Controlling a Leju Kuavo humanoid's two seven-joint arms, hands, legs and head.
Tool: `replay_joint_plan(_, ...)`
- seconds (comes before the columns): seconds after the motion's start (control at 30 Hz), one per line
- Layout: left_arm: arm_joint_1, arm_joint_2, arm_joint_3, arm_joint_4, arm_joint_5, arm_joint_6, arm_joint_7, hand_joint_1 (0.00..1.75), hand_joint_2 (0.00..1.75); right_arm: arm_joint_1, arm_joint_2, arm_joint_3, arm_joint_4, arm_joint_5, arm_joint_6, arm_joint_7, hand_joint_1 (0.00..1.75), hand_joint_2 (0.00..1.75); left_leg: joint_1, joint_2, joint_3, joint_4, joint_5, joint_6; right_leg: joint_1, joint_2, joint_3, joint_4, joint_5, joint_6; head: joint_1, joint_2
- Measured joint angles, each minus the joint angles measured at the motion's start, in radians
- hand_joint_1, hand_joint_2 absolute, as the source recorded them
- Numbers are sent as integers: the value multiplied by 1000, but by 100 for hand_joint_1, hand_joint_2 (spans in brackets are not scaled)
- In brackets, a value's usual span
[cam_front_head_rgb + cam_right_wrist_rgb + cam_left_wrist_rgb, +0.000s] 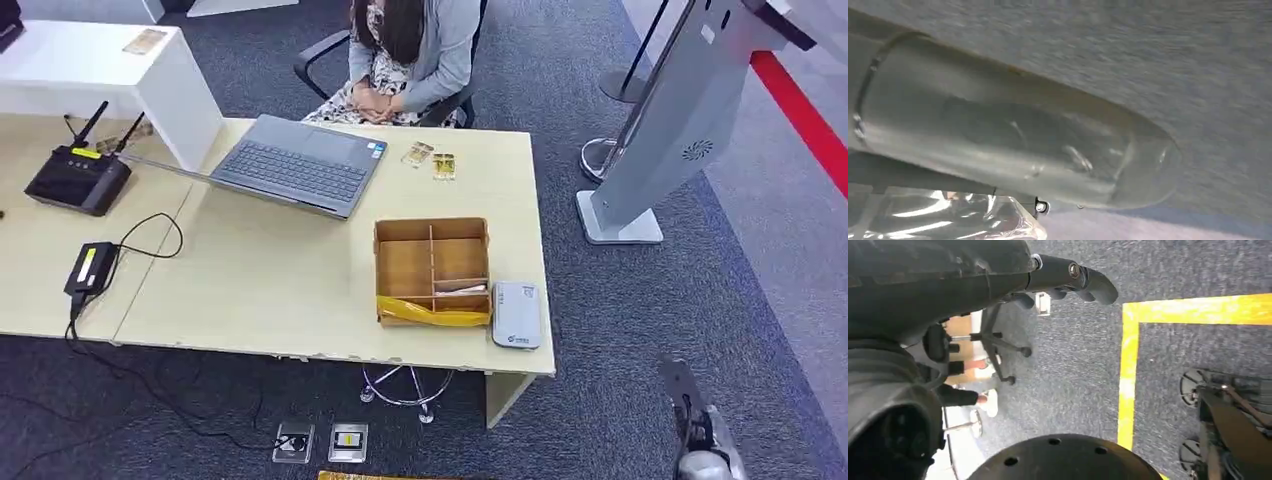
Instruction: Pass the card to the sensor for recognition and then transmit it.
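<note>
While the card (461,291) lies in the box (432,268), the right hand (690,415), grip unclear, hangs well apart.

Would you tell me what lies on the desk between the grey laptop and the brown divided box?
Nothing: in the head view, the light wooden desk is bare between the open grey laptop and the brown divided cardboard box.

A compartmented brown cardboard box (432,268) sits near the front edge of a pale wooden desk (260,280), a white card sensor (516,314) just right of it. Behind-left lies an open grey laptop (295,163); two small cards (431,159) lie behind the box.
</note>
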Motion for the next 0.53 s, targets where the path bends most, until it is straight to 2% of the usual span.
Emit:
replay_joint_plan(0.13,0,0,13,0,16,4,-31,0,0,58,6,-80,31,-53,8,51,0,0,0,1,2,0,0,0,0,2,0,-1,0,0,0,0)
replay_joint_plan(0.2,0,-2,27,0,31,10,-59,0,0,109,12,-122,46,-102,3,56,0,0,0,0,1,0,0,0,0,1,1,-1,0,0,1,0)
replay_joint_plan(0.3,1,-3,37,0,61,28,-98,0,0,163,32,-181,62,-193,-42,51,0,0,0,2,1,0,-1,0,0,2,1,0,0,0,0,0)
replay_joint_plan(0.4,1,-7,74,0,120,54,-179,0,0,204,67,-255,85,-263,-108,51,0,0,0,2,1,0,-1,0,0,2,1,0,-1,0,0,0)
replay_joint_plan(0.53,1,-8,126,0,165,60,-297,0,0,224,121,-350,103,-313,-133,18,0,0,0,4,2,0,-1,0,0,5,1,0,-1,0,0,0)
